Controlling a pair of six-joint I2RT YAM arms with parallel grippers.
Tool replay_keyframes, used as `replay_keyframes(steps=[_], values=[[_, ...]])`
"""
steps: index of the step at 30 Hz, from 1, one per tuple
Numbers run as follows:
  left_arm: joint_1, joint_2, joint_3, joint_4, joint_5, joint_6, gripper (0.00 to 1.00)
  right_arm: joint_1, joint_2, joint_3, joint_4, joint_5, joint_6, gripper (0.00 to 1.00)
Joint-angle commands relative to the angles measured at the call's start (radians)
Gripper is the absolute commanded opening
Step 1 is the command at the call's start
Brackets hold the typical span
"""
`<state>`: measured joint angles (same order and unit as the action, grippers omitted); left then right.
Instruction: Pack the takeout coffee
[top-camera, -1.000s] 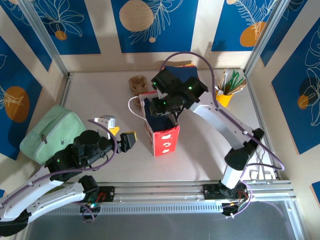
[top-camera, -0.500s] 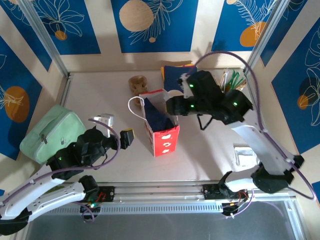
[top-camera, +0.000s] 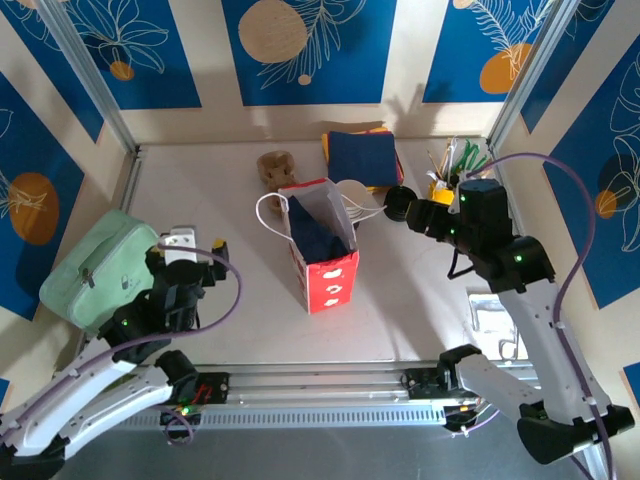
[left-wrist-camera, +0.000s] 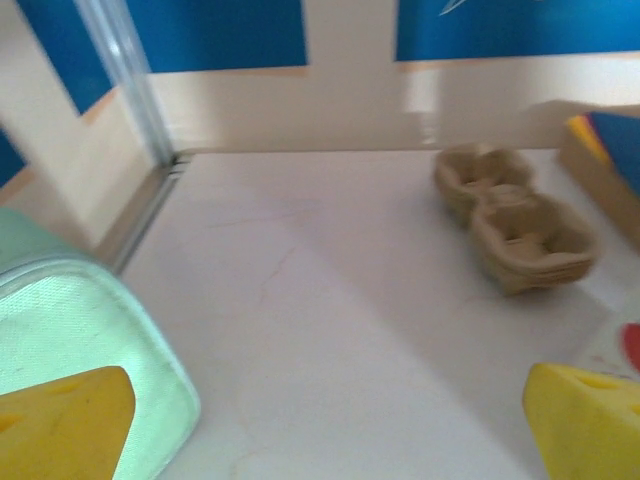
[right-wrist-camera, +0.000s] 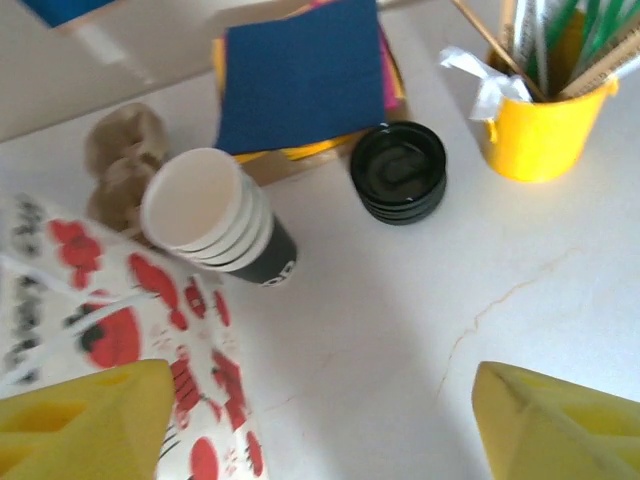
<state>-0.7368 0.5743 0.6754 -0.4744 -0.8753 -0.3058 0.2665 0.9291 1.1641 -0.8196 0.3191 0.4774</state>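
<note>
**Both grippers wide open and empty; black lid stack sits just ahead of the right one**

Top external: The right gripper (top-camera: 398, 205) points at the stack of black lids, which sits just off its tip. The stack is between the gripper and the paper cups beside the red-and-white paper bag (top-camera: 325, 270). The yellow cup of stirrers (top-camera: 447, 190) is close behind it. The left gripper (top-camera: 183, 242) hangs near the green zip pouch (top-camera: 95, 265) on its left, with the bag well off to its right.

Left wrist: The left gripper (left-wrist-camera: 320, 430) has its yellow fingers (left-wrist-camera: 60, 420) spread far apart over bare table (left-wrist-camera: 300, 300). Nothing is between them. The pouch lies under the left finger, and a pulp cup carrier (left-wrist-camera: 515, 215) lies ahead and to the right.

Right wrist: The right gripper (right-wrist-camera: 320, 420) is also spread wide, holding nothing. Ahead and to the left, the top paper cup (right-wrist-camera: 190, 197) shows its white rim and white inside. It is nested on the stack, which touches the bag. A pile of black lids (right-wrist-camera: 400, 172) is straight ahead, and blue napkins (right-wrist-camera: 300, 75) lie beyond them. The stirrer cup is ahead on the right.
</note>
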Motion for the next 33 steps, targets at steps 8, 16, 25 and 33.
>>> replay_keyframes(steps=[8, 16, 25, 33], values=[[0.349, 0.180, -0.202, 0.472, 0.225, 0.194, 0.99, -0.116, -0.056, -0.372, 0.410, 0.032, -0.098, 0.99], [0.441, 0.442, -0.309, 0.870, 0.326, 0.287, 0.99, -0.155, -0.003, -0.646, 0.846, 0.050, -0.199, 0.99], [0.572, 0.683, -0.381, 1.232, 0.554, 0.262, 0.99, -0.212, 0.259, -0.775, 1.257, -0.045, -0.272, 1.00], [0.589, 0.810, -0.386, 1.429, 0.607, 0.375, 0.99, -0.202, 0.376, -0.794, 1.485, -0.017, -0.322, 0.99]])
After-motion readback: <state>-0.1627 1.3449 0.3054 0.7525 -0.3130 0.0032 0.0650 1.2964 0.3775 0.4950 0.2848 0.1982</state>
